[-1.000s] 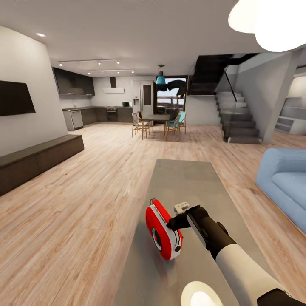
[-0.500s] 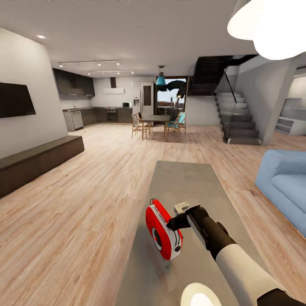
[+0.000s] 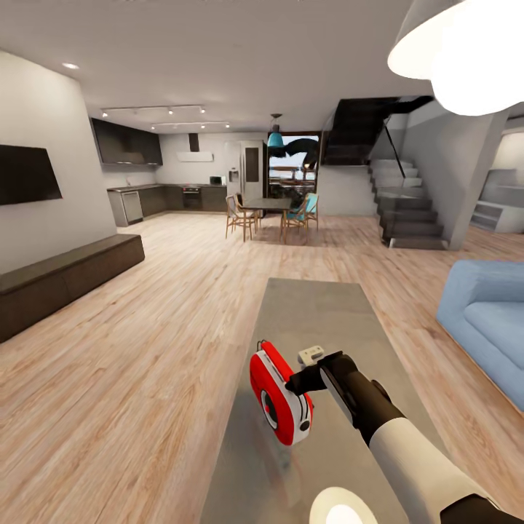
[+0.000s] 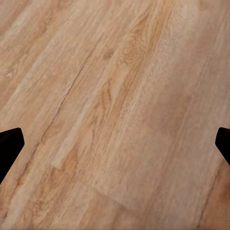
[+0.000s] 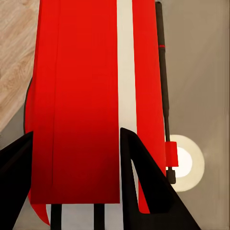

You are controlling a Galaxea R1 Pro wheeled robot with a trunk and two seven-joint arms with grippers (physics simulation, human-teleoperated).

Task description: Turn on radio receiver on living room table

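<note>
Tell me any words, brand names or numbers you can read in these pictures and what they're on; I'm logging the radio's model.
None can be read.
The radio receiver: red shell, white trim, round dark dial; no lettering legible on it.
The small white piece on the right arm's wrist: too small to tell whether it bears any marks.

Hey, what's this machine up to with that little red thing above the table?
The robot is working on a small red radio that it holds above a long grey coffee table. Its right gripper is against the radio; the wrist camera shows the dark fingers spread across the radio's red and white body, gripping it. The left gripper hangs open over bare wood floor. A blue sofa sits to the right.
</note>
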